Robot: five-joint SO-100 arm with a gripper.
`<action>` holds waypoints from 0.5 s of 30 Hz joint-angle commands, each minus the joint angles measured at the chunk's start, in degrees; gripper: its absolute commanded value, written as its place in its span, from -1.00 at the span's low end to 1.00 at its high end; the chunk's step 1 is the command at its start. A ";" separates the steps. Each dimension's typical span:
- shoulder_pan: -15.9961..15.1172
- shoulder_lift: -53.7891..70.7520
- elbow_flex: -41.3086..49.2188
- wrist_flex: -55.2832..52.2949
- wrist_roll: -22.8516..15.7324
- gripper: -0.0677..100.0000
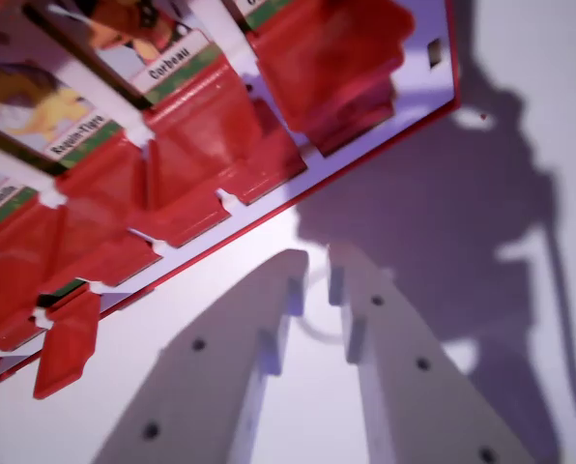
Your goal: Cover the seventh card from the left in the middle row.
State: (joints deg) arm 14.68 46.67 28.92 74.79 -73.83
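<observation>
So the wrist view is looking down past the gripper (317, 275) at a red game board (365, 159) lying flat on a pale tabletop (520, 406). Looks like one of those guess-who style boards: rows of little picture cards sitting in white slots, each with a hinged red flap that folds over to hide it.

The jaws are close together, just a narrow slit between the tips, and nothing is in them. That makes sense to me if the plan is to nudge a flap over rather than pinch anything. They hang off the board's near edge, over bare tabletop, not touching the board.

Most flaps near the gripper, like this red flap (206, 116), are folded open, away from their cards. A few cards are uncovered toward the wrist view's left: the Corbeau card (162, 53) and the Requin-Tigre card (51, 121), both with green label strips.

Which one is the seventh in the middle row, I honestly can't tell; only a corner of the board shows.

Materials: glossy hard red plastic, printed paper cards, and matte light 3D-printed-looking jaws with small screw holes. Strong shadow of the arm to the right.
</observation>
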 commanded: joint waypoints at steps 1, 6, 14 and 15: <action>-0.88 1.23 -8.00 -1.14 0.70 -0.95; -1.23 -0.79 -10.28 -1.85 1.32 -0.95; -1.23 -4.13 -12.57 -3.52 1.76 -0.95; -1.23 -4.48 -12.83 -3.60 1.85 -0.95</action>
State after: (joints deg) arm 14.06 40.34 22.50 72.60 -72.60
